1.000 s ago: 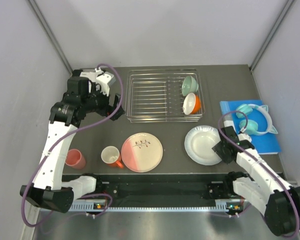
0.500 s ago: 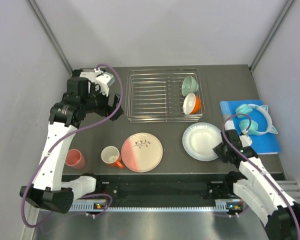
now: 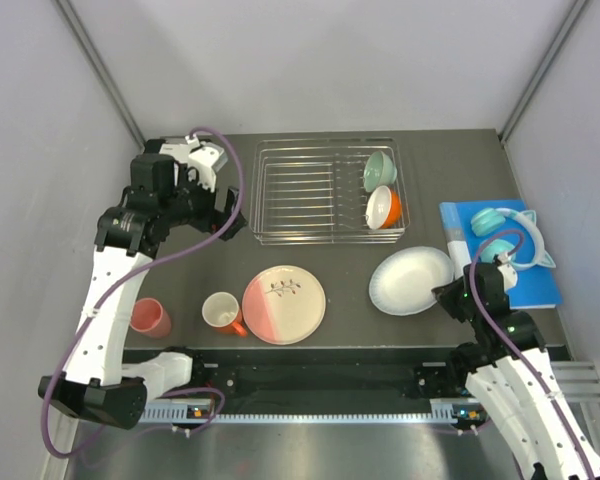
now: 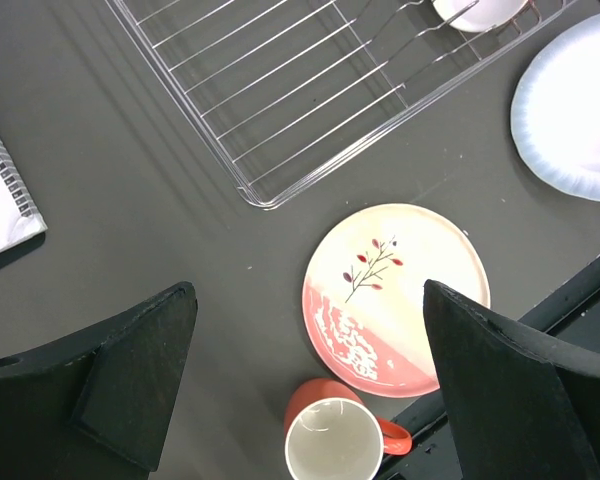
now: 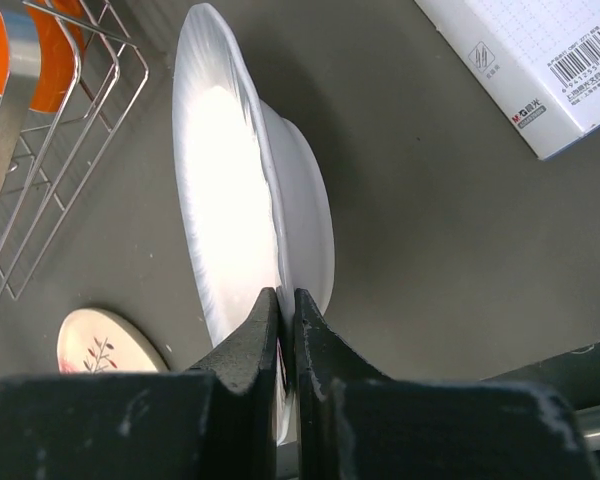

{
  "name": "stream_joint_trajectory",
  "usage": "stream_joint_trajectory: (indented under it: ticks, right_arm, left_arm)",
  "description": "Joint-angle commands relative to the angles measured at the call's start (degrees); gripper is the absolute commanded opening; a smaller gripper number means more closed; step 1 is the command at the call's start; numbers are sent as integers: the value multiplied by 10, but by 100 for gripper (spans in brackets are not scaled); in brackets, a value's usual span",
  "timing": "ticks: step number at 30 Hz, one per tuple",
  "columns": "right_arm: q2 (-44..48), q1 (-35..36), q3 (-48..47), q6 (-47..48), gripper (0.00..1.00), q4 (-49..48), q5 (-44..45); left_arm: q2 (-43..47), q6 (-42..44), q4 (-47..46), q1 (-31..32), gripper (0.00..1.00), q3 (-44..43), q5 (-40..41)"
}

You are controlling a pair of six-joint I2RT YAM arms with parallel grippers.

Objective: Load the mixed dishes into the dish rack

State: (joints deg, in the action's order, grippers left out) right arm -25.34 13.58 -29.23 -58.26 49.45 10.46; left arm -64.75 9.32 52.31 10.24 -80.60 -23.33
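My right gripper (image 5: 286,300) is shut on the rim of a white plate (image 3: 410,281), which it holds tilted off the table; the plate also shows edge-on in the right wrist view (image 5: 230,190). My left gripper (image 4: 310,330) is open and empty, high above the pink-and-cream twig plate (image 4: 395,297) and the orange mug (image 4: 333,440). The wire dish rack (image 3: 325,190) holds a mint green bowl (image 3: 379,170) and an orange white-lined bowl (image 3: 384,207) on edge at its right end. A salmon pink cup (image 3: 151,318) stands at the front left.
Teal headphones (image 3: 513,238) lie on a blue-and-white box (image 3: 540,285) at the right. A white object (image 4: 2,190) lies at the left edge of the left wrist view. Grey walls close in both sides of the table.
My right gripper has lifted the white plate's near edge and tilted it up; the right arm has risen. The left arm has barely moved.
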Motion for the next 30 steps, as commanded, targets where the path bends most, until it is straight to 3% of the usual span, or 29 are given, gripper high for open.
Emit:
stream_joint_trajectory:
  ticks: [1,5,13,17,24,30]
  right_arm:
    - [-7,-3,-2,29,0,44,7]
    - [-29,-3,-11,46,0,18,4]
    - [-63,12,-114,200,0,-28,-15]
    - [-112,51,-165,260,0,-68,-47]
    - [-219,280,-313,364,0,-101,63]
    - [-305,375,-479,478,0,-92,177]
  left_arm:
    - [9,-7,-9,-1,99,-32,-7]
    - [10,-3,-1,-1,99,-36,0]
    - [6,-26,-19,-1,99,-22,8]
    - [2,-38,-24,-1,99,-4,7]
    - [-13,-34,-19,-1,99,-4,24]
    - [-19,-46,-35,-1,99,24,38]
